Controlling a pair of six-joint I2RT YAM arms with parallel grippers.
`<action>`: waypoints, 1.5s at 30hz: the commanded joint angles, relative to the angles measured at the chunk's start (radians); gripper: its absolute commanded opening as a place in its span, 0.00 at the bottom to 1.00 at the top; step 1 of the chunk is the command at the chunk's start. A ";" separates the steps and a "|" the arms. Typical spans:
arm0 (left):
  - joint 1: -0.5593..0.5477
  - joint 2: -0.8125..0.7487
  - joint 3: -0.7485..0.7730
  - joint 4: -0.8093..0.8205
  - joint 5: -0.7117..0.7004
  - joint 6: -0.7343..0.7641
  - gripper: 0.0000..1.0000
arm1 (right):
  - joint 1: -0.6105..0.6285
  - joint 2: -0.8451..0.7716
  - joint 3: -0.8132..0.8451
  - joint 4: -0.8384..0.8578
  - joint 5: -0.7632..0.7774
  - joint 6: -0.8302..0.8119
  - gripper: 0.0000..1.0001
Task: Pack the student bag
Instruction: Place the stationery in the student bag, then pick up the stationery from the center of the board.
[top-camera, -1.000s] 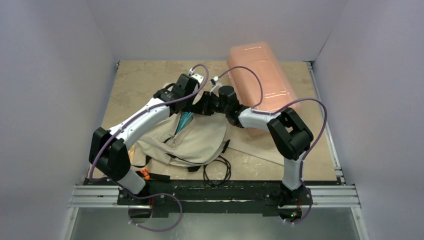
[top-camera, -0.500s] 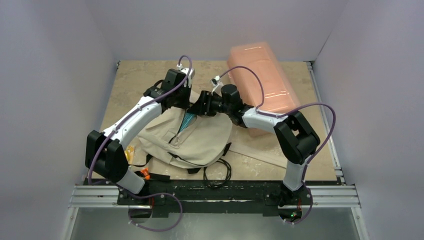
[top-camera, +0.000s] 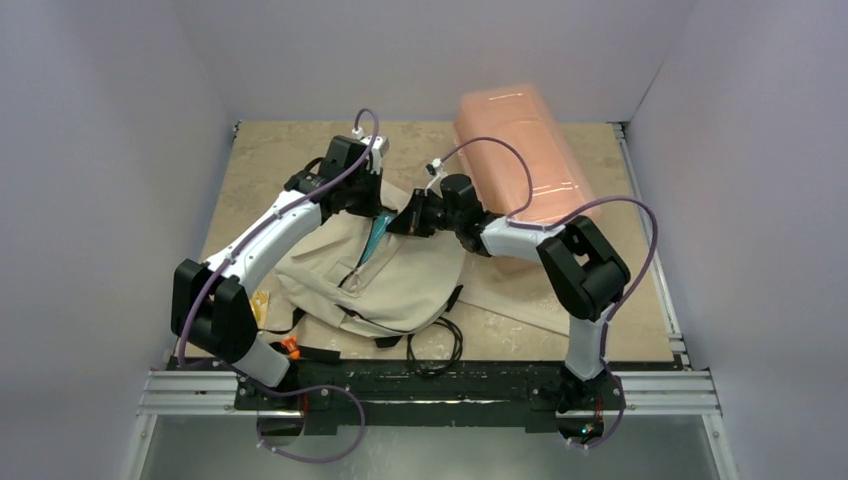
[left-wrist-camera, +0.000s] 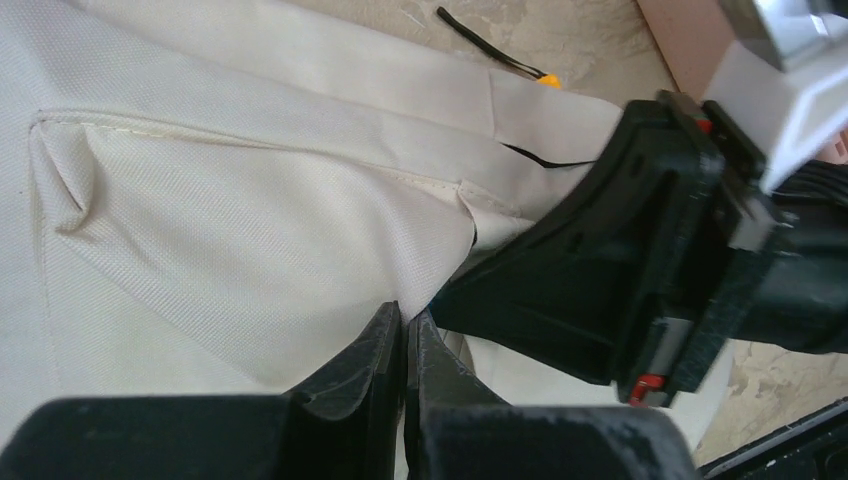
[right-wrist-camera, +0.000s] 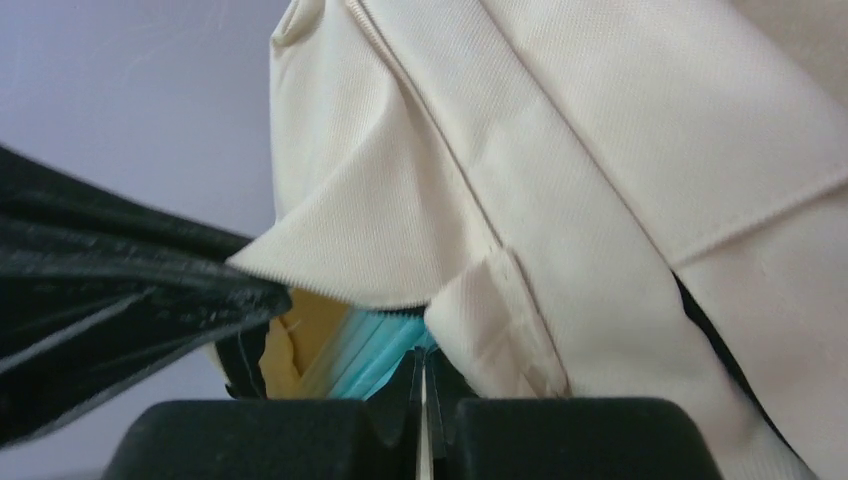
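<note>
Top external view: two arms are meeting over the far end of the student bag (top-camera: 400, 285), their wrists nearly touching.
Table (top-camera: 270, 150): it is carrying everything, and a translucent pink box (top-camera: 520, 150) is lying at its far right, behind the right arm.
Bag position: it is lying flat mid-table with its mouth pointing away from the arm bases and its far lip raised.
Left gripper (left-wrist-camera: 405, 318): its fingers are pressing together on the cream fabric of that lip, propping the mouth open.
Right gripper (right-wrist-camera: 420, 370): its fingers are sitting together right at the opening, beside a small fabric tab (right-wrist-camera: 500, 320). Whether they are pinching anything I cannot tell.
Teal contents (right-wrist-camera: 375, 350): flat teal edges are showing inside the mouth, with something yellow (right-wrist-camera: 295, 340) beside them.
Risk, grip: the left hold is looking like a thin pinch, so any tug from the right side is threatening to free the lip and let the mouth fall shut.
Risk, crowding: the wrists are working so close together that a sideways move is risking a knock between them.
Risk, snag: closed right fingers pushing inward are liable to catch the tab or drag the teal items out.
</note>
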 joint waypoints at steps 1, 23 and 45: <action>-0.009 -0.010 0.077 0.081 0.180 -0.028 0.00 | 0.044 0.097 0.141 0.063 0.047 0.054 0.00; 0.130 0.002 0.259 -0.048 0.311 -0.059 0.75 | 0.053 -0.097 0.265 -0.550 0.350 -0.412 0.71; 0.536 -0.744 -0.440 -0.652 -0.155 -0.800 1.00 | 0.065 -0.385 0.096 -0.543 0.305 -0.481 0.81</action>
